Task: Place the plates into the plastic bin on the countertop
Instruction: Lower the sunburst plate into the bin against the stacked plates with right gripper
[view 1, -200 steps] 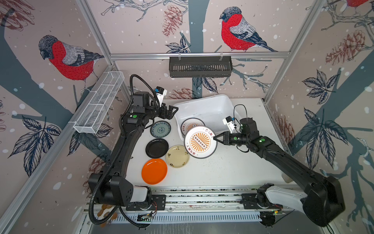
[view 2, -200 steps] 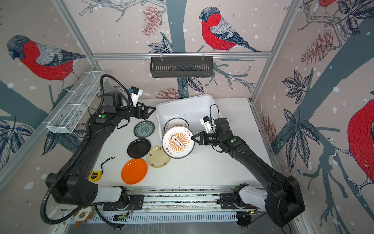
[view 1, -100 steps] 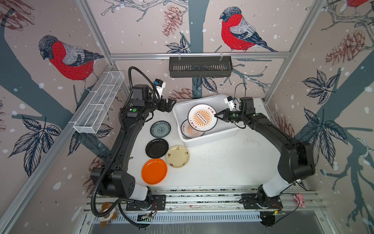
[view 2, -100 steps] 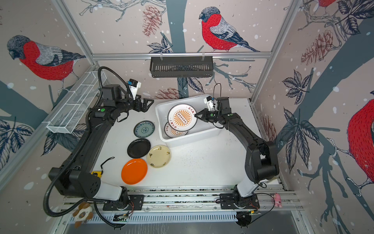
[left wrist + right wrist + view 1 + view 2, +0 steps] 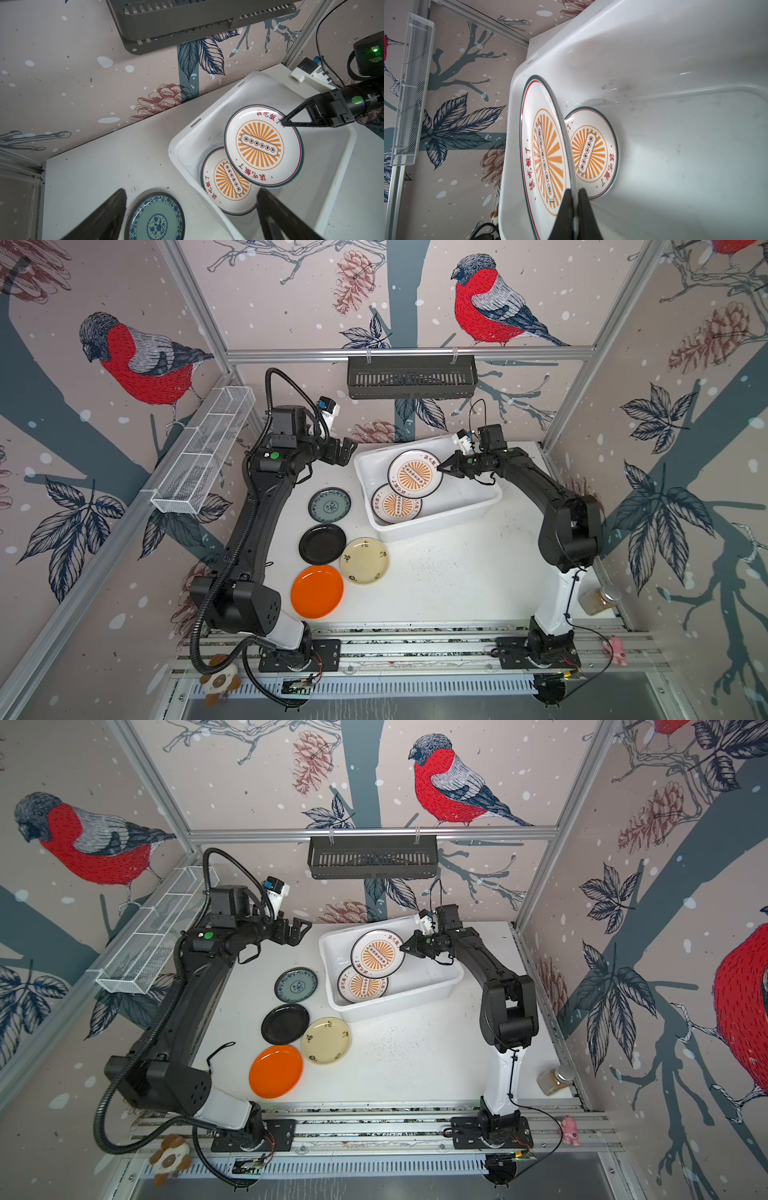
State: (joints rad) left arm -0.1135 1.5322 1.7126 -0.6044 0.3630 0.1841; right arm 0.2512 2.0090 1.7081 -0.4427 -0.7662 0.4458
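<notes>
Right gripper [image 5: 442, 467]: 2 black tapered fingers pressed together on the right rim of 1 sunburst plate [image 5: 415, 473]. Left gripper [image 5: 347, 450]: jaws spread wide, holding nothing, just beside the far left corner of the plastic bin [image 5: 436, 523].

Both top views.
- Held sunburst plate: round, shallow, glossy white with a dark rim and orange rays around an oblong banner. It is face up, raised over the bin's left half, with the banner slanted across the face. It overlaps 1 matching plate [image 5: 395, 506] lying flat on the bin floor.
- Plastic bin: smooth white, rectangular, with rounded corners and a flared rim. Its long axis runs across the countertop [image 5: 457, 572], right end swung toward the back wall.
- 4 smaller round plates lie flat on the countertop, left of the bin: teal-patterned plate [image 5: 329, 504], black plate [image 5: 322, 544], cream plate [image 5: 365, 561], orange plate [image 5: 317, 591]. The last 3 are close-set.

Left wrist view. The left fingers [image 5: 108, 214] stand far apart, framing the teal-patterned plate [image 5: 155, 218] and the bin's corner. The right gripper's tips [image 5: 284, 122] meet at the held plate's rim, beside red characters.

Right wrist view. The held plate [image 5: 544, 149] is seen at a steep slant, with 1 finger [image 5: 566, 207] on each face of its rim. The matching plate [image 5: 589, 149] lies on the scuffed bin floor [image 5: 675, 145].
</notes>
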